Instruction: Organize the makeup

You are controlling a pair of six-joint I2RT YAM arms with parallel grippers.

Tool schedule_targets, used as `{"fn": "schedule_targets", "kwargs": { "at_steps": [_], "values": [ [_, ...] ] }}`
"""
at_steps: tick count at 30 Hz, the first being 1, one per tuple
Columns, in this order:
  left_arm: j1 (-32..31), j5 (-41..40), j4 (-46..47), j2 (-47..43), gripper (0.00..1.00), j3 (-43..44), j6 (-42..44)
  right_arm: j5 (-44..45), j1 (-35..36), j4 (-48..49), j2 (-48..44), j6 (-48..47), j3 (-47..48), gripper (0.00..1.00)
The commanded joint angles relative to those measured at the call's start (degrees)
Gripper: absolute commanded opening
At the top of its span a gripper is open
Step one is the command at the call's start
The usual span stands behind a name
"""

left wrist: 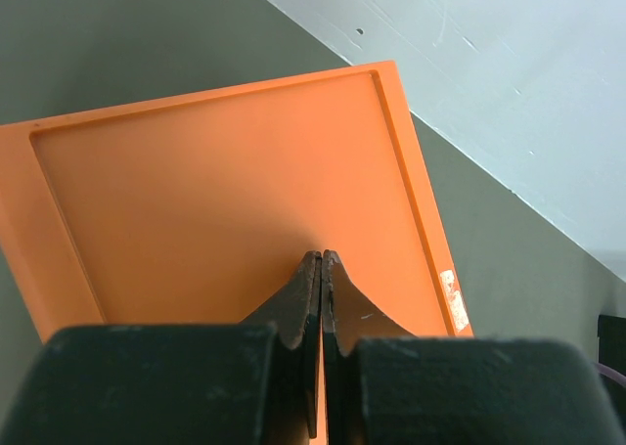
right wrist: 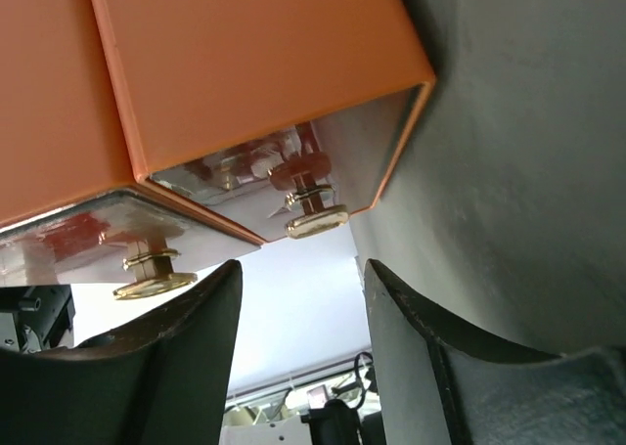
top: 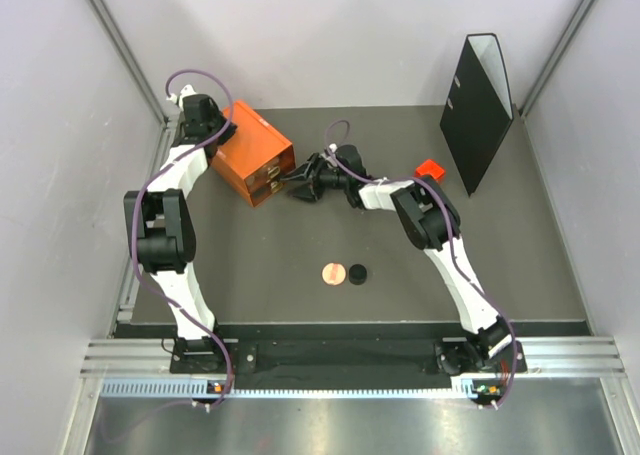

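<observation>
Pale walls point(top: 350, 35) close in a dark grey table point(top: 270, 300), seen from above with both arm bases at its near edge. An orange rectangular drawer box point(top: 250, 155) sits at the back left, turned at an angle.

The left gripper point(left wrist: 322, 254) is over the box's recessed orange lid with its 2 black fingers pressed flat together and nothing between them. The overhead view hides it under its own wrist, and the wrist view does not show whether the tips touch the lid.

The right gripper point(top: 303, 185) is at the box's front face. Its own camera shows the jaws apart and holding nothing. The 2 shiny drawer fronts are just beyond the tips, each with a flat gold knob point(right wrist: 315, 220). The upper-right knob is in line with the gap but not inside it. Both drawers look closed, so their contents are hidden, and the reflections on the fronts are too muddled to read.

Of the makeup, 2 pieces show. A round pink disc point(top: 331, 273) and a small black disc point(top: 357, 273) lie just beside each other on the middle of the table, well apart from both grippers.

A small red cube point(top: 428, 167) is partly covered by the right arm. A tall black file holder point(top: 478, 110) stands at the back right.
</observation>
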Motion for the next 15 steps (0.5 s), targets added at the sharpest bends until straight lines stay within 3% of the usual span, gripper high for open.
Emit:
{"fn": "schedule_targets", "kwargs": {
  "at_steps": [1,12,15],
  "values": [
    [0.2,-1.5,-15.4,6.7,0.00,-3.9,1.5,0.0,1.2,-0.9,4.3,2.8,2.8,0.54],
    [0.2,-1.3,-15.0,6.3,0.00,-4.6,1.2,1.1,2.0,-8.0,6.7,0.8,8.3,0.49],
    [0.2,-1.2,-14.9,6.3,0.00,-4.8,1.1,2.0,2.0,-14.6,6.3,-3.4,9.9,0.47]
  ]
}}
